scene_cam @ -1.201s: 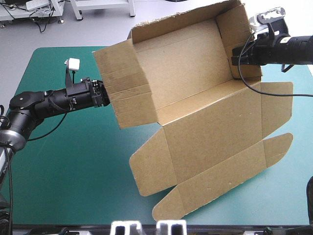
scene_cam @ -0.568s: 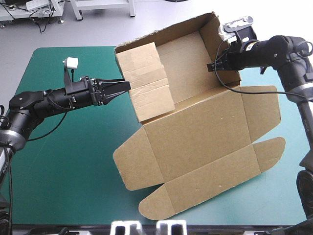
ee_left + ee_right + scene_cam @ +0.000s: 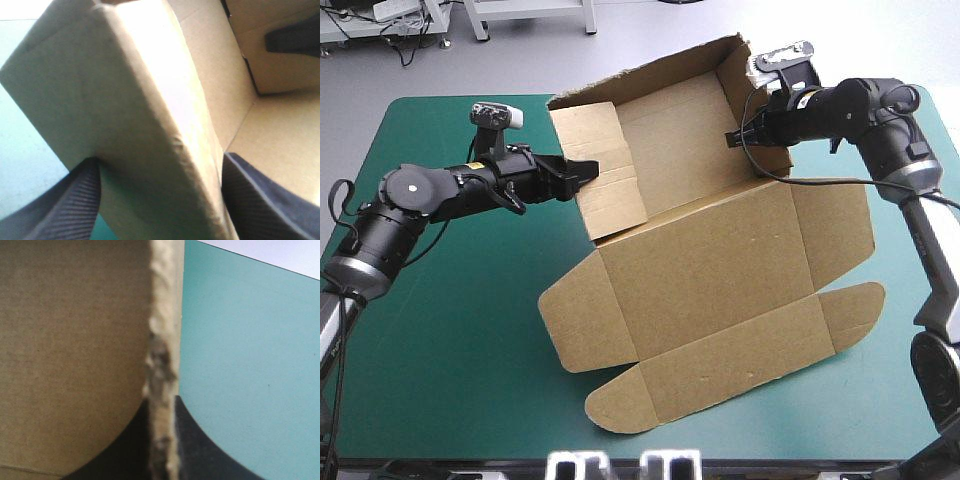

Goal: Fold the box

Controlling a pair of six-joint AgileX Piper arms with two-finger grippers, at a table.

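The left gripper (image 3: 582, 168) is coming in from the table's (image 3: 450, 330) left side and pointing right, at the box's left wall (image 3: 605, 185). In the left wrist view its black fingers (image 3: 65, 210) are standing well apart, spread wide. The thick folded edge of that wall is sitting between them, one finger outside the box and one inside; whether they are pressing on it cannot be told.

The brown box (image 3: 710, 260) is being held up over the middle and right of the table, above the teal-green cover (image 3: 440, 400). Its long axis is running from the near left to the far right, so the right end is sitting farther away. The far part is standing up as an open tray with the opening facing upward (the far wall (image 3: 650, 72) is rising near the table's far edge). The flat panels (image 3: 720, 340) are spreading from the tray toward the near edge. They are ending in two rounded flaps, one (image 3: 620, 410) at the near left and one (image 3: 860, 310) at the right.

At the far right, the right gripper (image 3: 735, 135) is pointing left and pinching the box's right wall (image 3: 738, 75). In the right wrist view its fingers are all but closed, with the rough board edge between them.
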